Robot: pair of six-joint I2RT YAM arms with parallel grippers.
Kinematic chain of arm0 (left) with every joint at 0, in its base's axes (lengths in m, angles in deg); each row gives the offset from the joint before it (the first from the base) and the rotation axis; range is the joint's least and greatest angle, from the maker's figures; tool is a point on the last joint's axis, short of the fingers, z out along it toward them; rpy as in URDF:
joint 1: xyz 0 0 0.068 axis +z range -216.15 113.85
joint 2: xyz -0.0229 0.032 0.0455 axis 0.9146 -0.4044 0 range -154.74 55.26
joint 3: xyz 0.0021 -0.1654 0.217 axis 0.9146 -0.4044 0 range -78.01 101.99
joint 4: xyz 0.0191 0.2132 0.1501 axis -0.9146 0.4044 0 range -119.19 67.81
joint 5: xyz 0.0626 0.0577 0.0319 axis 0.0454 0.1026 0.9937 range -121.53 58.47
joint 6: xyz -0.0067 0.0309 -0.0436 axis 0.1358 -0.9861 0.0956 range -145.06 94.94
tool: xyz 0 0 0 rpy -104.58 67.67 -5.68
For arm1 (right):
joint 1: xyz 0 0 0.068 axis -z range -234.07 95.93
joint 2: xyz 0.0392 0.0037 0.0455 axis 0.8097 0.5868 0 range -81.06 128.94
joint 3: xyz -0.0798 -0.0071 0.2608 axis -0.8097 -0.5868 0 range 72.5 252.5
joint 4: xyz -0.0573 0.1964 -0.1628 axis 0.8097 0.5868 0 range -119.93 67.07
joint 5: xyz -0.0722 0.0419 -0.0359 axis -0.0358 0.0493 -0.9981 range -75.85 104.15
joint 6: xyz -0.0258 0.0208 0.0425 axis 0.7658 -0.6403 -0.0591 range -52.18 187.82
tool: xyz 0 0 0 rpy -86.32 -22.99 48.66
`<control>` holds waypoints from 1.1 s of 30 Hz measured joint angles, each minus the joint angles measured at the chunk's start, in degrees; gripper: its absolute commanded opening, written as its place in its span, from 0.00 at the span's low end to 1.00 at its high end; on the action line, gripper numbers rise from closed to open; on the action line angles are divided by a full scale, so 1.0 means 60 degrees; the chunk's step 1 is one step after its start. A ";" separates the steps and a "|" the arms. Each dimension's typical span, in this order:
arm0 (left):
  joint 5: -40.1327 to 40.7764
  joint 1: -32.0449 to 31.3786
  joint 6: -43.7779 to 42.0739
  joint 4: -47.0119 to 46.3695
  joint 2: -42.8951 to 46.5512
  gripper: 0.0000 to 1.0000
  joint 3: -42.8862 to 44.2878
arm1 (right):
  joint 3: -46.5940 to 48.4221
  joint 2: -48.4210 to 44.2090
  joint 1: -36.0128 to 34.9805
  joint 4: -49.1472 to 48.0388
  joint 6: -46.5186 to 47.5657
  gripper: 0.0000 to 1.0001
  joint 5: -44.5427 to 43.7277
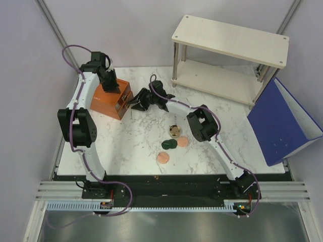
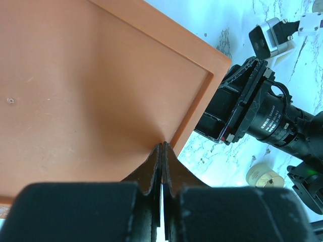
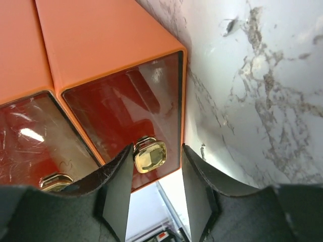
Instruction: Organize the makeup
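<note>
The makeup lies mid-table: a gold-lidded round jar (image 1: 174,132), a dark green compact (image 1: 169,144) and two peach-pink discs (image 1: 182,141) (image 1: 163,158). The jar (image 2: 265,176) also shows in the left wrist view. My left gripper (image 1: 112,85) (image 2: 162,146) is shut, its tips pressed on the top of the orange-brown drawer box (image 1: 106,102) (image 2: 91,85). My right gripper (image 1: 139,99) (image 3: 157,149) is open at the box's front. The gold knob (image 3: 150,155) of a clear-fronted drawer (image 3: 126,106) sits between its jaws, close to the left finger and apart from the right one.
A second drawer with its own gold knob (image 3: 55,181) lies beside the first. A white two-tier shelf (image 1: 229,50) stands at the back right. A blue folder-like box (image 1: 282,121) leans at the right edge. Grey walls close in the left side.
</note>
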 measured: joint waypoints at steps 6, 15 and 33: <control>-0.0007 0.0000 -0.0007 0.0022 -0.0018 0.02 0.0026 | 0.0576 -0.0029 -0.0073 0.1002 0.0761 0.39 -0.0441; -0.0007 0.0004 -0.0007 0.0022 -0.0025 0.02 0.0026 | 0.1035 -0.0550 -0.0047 0.3344 0.2466 0.37 -0.1184; -0.0164 0.0000 -0.0007 0.0215 -0.0186 0.02 0.0251 | -0.1974 -0.3016 0.1005 0.5767 0.5322 0.42 -0.1158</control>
